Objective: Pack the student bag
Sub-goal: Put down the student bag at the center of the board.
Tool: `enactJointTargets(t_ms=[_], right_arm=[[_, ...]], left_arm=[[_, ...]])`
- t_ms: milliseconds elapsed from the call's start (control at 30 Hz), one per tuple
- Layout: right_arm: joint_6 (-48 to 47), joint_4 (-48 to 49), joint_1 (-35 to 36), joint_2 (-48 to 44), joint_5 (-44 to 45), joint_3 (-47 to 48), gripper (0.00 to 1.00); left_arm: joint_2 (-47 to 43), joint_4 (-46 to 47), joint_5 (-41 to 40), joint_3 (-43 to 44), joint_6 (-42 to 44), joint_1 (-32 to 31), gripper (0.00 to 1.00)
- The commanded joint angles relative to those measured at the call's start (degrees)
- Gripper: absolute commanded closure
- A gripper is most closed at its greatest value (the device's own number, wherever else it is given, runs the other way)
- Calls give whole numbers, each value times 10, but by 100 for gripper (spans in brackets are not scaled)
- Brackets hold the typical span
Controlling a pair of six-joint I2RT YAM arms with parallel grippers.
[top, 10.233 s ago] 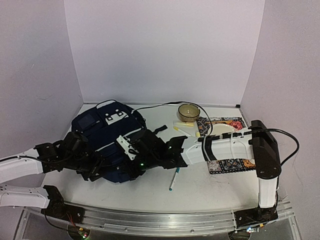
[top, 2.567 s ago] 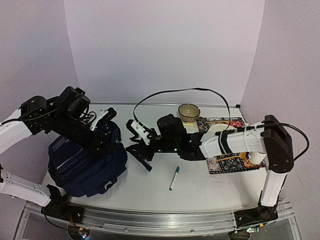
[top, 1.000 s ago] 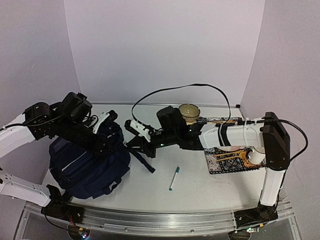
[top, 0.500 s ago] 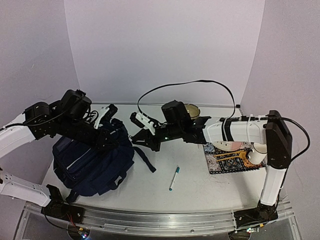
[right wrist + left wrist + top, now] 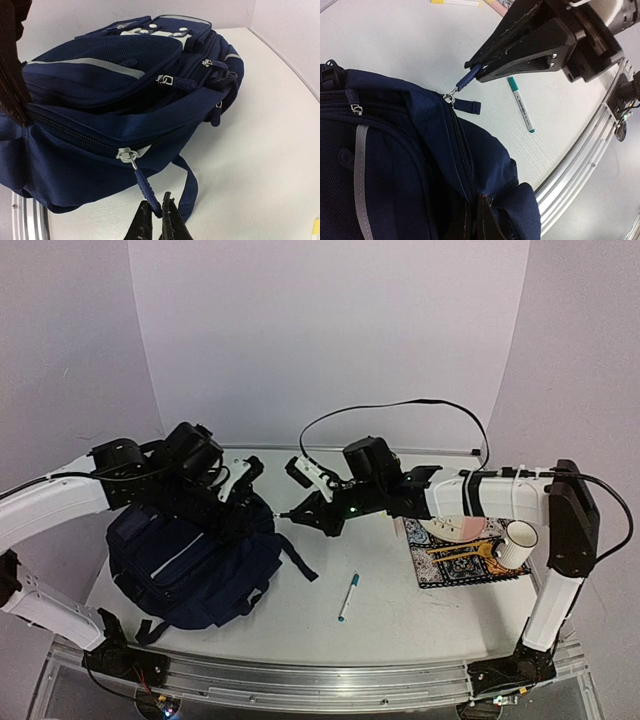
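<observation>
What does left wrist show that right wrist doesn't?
Left wrist only: the pen lying on the table, the rail along the table's edge, and the right gripper seen from outside. Right wrist only: the light patch on the bag and the front pocket zippers. Both: the bag's main zipper, with its zipper pull pinched between the right gripper's tips.

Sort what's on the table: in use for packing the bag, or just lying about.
In use: bag, held by the left gripper; zip pull, pinched by the right gripper.
Lying about: pen, perhaps for packing later; patterned mat; cup.
</observation>
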Motion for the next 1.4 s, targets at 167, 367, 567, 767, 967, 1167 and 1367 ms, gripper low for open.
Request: enactJointTargets(t_ms=[167,367,567,767,967,1167,1367], right_arm=[[49,-42,12,-109,73,-98,100],[97,-41,82,-128,72,-117,100],[122,-38,137,-90,50,-62,100],[133,-29,156,-17,43,-3,100],[140,-35,156,34,95,5,98],[152,-44,153,31,147,-5,88],[197,-50,121,10,88,-18,55]], left_arm=[[-3,76,-29,53,191,-2,100],[-10,102,-16,13,210,-2,100],[-74,102,-116,-60,163,-2,98],[-120,101,-115,-116,71,-2,81],[-155,103,-118,-146,-60,-2,59],[-161,100,-169,-172,-208,-2,44],[-133,86,-172,-175,-270,-2,35]])
